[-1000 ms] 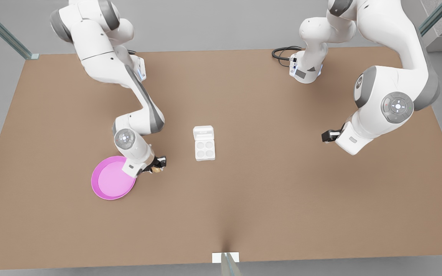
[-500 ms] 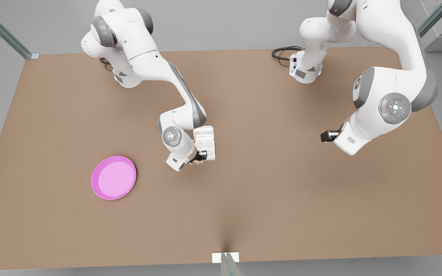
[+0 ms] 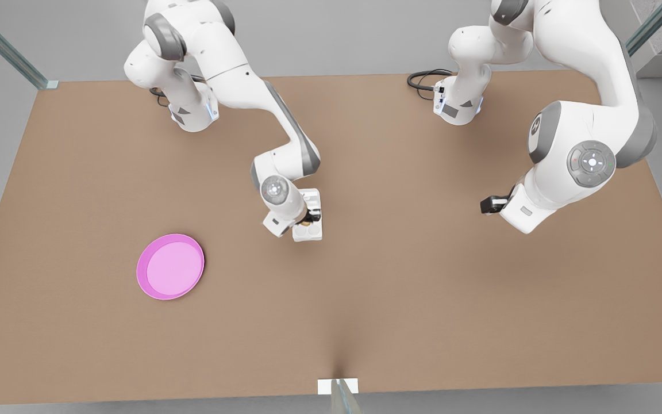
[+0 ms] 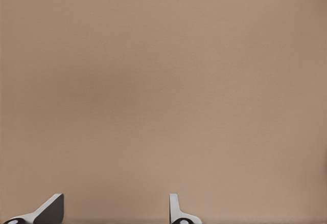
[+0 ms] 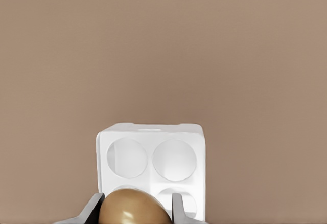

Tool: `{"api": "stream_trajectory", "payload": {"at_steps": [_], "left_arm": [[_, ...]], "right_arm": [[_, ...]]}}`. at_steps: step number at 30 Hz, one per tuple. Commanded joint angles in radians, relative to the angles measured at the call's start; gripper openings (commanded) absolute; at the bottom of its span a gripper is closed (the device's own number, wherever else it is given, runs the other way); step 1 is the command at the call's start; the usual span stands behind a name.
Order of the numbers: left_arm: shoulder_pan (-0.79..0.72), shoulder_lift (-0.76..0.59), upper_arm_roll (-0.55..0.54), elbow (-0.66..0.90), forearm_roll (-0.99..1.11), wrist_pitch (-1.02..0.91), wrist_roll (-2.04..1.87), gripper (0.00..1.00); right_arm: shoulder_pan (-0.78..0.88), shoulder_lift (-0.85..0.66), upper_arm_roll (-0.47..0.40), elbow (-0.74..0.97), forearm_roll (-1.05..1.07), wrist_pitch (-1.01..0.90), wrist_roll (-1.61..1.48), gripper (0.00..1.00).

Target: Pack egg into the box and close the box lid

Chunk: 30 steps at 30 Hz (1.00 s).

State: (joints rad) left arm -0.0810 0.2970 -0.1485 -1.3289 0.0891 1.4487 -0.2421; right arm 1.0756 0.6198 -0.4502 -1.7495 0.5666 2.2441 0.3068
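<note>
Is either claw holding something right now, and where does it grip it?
The right gripper pinches the egg by its sides; the left gripper is open, waiting.

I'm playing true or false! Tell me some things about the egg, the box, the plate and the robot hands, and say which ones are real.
1. The right hand holds the egg. True.
2. The egg lies on the pink plate. False: the plate has nothing on it; the egg is over the box.
3. The box lid is shut. False: it is open and the cups show.
4. The left hand is open over bare table. True.
5. All four cups have eggs. False: those that show are empty.
</note>
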Motion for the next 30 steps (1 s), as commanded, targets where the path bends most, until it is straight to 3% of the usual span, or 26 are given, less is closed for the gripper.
{"api": "stream_trajectory", "payload": {"at_steps": [1,4,5,9,12,13,14,16,17,18,19,20,21,23,25,26,28,30], "left_arm": [[0.001,-0.001,0.000,0.000,0.001,-0.001,0.000,1.00],[-0.002,0.001,0.000,0.002,0.001,0.002,0.000,1.00],[-0.002,0.001,0.000,0.000,0.001,-0.001,-0.002,1.00],[0.000,-0.001,0.000,0.002,0.001,-0.001,0.000,1.00],[0.000,-0.036,-0.026,-0.036,-0.003,-0.007,-0.009,1.00],[-0.002,-0.088,-0.043,-0.119,-0.003,0.021,-0.016,1.00],[0.000,-0.217,-0.075,-0.344,-0.009,0.165,-0.055,1.00],[-0.002,-0.243,-0.148,-0.466,-0.009,0.251,-0.137,1.00],[-0.003,-0.292,-0.158,-0.578,-0.011,0.331,-0.172,1.00],[-0.003,-0.280,-0.258,-0.605,-0.012,0.378,-0.318,1.00],[-0.005,-0.233,-0.345,-0.595,-0.014,0.449,-0.462,1.00],[-0.006,-0.194,-0.424,-0.589,-0.014,0.533,-0.623,1.00],[-0.028,-0.168,-0.491,-0.553,-0.014,0.545,-0.738,1.00],[-0.221,-0.099,-0.490,-0.529,0.000,0.588,-0.962,1.00],[-0.319,0.019,-0.482,-0.523,0.076,0.737,-1.120,1.00],[-0.326,0.100,-0.484,-0.526,0.233,0.740,-1.191,1.00],[-0.356,0.246,-0.477,-0.492,0.406,0.877,-1.307,1.00],[-0.367,0.338,-0.471,-0.455,0.534,0.880,-1.364,1.00]], "right_arm": [[0.003,0.018,-0.002,0.002,-0.002,0.026,0.132,0.44],[0.003,0.034,-0.002,0.001,0.001,0.031,0.132,0.48],[0.003,0.035,-0.001,0.001,0.001,0.031,0.132,1.00],[0.001,0.000,-0.004,0.002,0.001,0.019,0.132,1.00],[-0.121,-0.186,-0.005,-0.056,-0.069,-0.047,0.129,1.00],[-0.224,-0.259,-0.005,-0.056,-0.149,-0.139,0.085,1.00],[-0.361,-0.342,-0.005,-0.056,-0.249,-0.250,-0.084,1.00],[-0.612,-0.433,-0.007,0.019,-0.465,-0.458,-0.351,1.00],[-0.684,-0.445,-0.005,0.106,-0.471,-0.540,-0.397,1.00],[-0.710,-0.456,-0.005,0.203,-0.471,-0.662,-0.411,1.00],[-0.738,-0.511,0.007,0.199,-0.479,-0.693,-0.410,1.00],[-1.049,-0.538,0.342,0.205,-0.502,-0.710,-0.408,1.00],[-1.175,-0.537,0.513,0.243,-0.557,-0.724,-0.399,1.00],[-1.165,-0.523,0.513,0.260,-0.551,-0.725,-0.399,1.00],[-1.178,-0.508,0.512,0.255,-0.554,-0.781,-0.396,1.00],[-1.188,-0.499,0.509,0.258,-0.562,-0.785,-0.397,1.00],[-1.177,-0.486,0.510,0.261,-0.565,-0.772,-0.397,1.00],[-1.174,-0.476,0.513,0.283,-0.567,-0.770,-0.396,1.00]]}}
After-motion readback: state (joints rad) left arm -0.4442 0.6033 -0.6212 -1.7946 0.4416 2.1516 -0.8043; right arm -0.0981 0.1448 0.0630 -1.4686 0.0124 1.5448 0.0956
